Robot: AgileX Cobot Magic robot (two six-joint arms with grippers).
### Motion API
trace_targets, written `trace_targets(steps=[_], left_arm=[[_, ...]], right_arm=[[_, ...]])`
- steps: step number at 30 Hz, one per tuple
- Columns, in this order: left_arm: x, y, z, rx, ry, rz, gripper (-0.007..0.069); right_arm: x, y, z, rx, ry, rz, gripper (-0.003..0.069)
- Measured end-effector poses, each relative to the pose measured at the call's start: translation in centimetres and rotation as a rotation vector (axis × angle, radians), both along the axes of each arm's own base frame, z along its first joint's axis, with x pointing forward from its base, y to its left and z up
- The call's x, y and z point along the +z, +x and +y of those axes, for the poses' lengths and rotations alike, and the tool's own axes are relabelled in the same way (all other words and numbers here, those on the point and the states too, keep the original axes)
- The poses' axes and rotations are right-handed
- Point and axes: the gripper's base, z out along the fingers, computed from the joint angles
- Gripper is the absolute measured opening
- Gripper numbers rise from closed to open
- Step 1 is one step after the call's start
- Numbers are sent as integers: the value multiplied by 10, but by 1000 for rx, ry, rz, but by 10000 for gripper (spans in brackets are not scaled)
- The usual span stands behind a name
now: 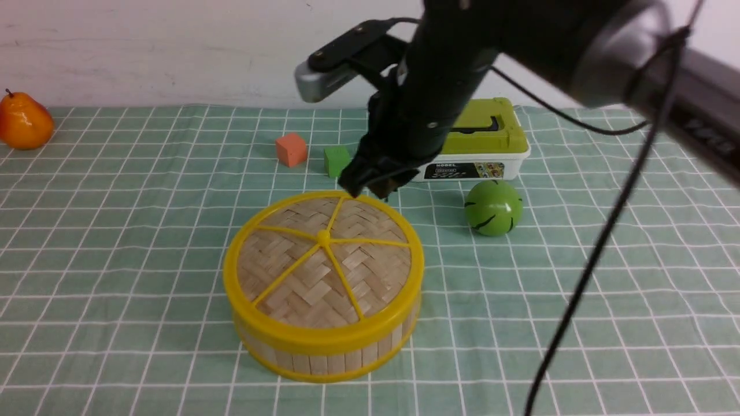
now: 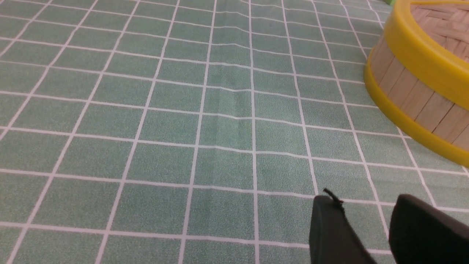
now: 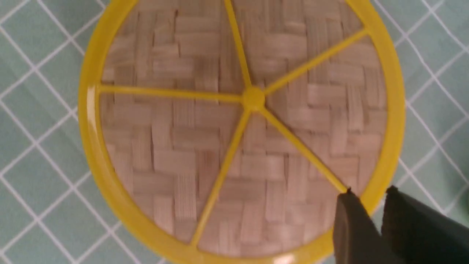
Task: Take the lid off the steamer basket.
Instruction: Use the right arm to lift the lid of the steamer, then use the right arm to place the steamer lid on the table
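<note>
The lid (image 1: 324, 254), woven tan bamboo with a yellow rim, spokes and centre knob, sits on the steamer basket (image 1: 324, 355) on the green checked cloth. My right gripper (image 1: 373, 188) hangs at the lid's far edge. In the right wrist view the right gripper (image 3: 370, 191) is open, and its two fingertips straddle the lid's (image 3: 234, 146) yellow rim. My left gripper (image 2: 366, 200) is open and empty over bare cloth, apart from the basket (image 2: 410, 99), whose lid rim (image 2: 421, 55) shows above the slats. The left arm is out of the front view.
A white box with a green handled top (image 1: 485, 144) stands behind the right arm. A green striped ball (image 1: 493, 208) lies right of the basket. An orange cube (image 1: 291, 149) and a green cube (image 1: 336, 160) sit behind it. An orange pear (image 1: 24, 121) is far left.
</note>
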Motion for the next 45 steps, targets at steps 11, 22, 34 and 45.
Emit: trace_targets(steps=[11,22,34,45], left_arm=[[0,0,0,0,0,0,239],[0,0,0,0,0,0,239],[0,0,0,0,0,0,239],[0,0,0,0,0,0,239]], right_arm=[[-72,30,42,8,52,70,507],[-74,28,46,12,87,109,229],[-25,17,29,23,40,24,79],[75,-46,-64,-59,33,-116,79]])
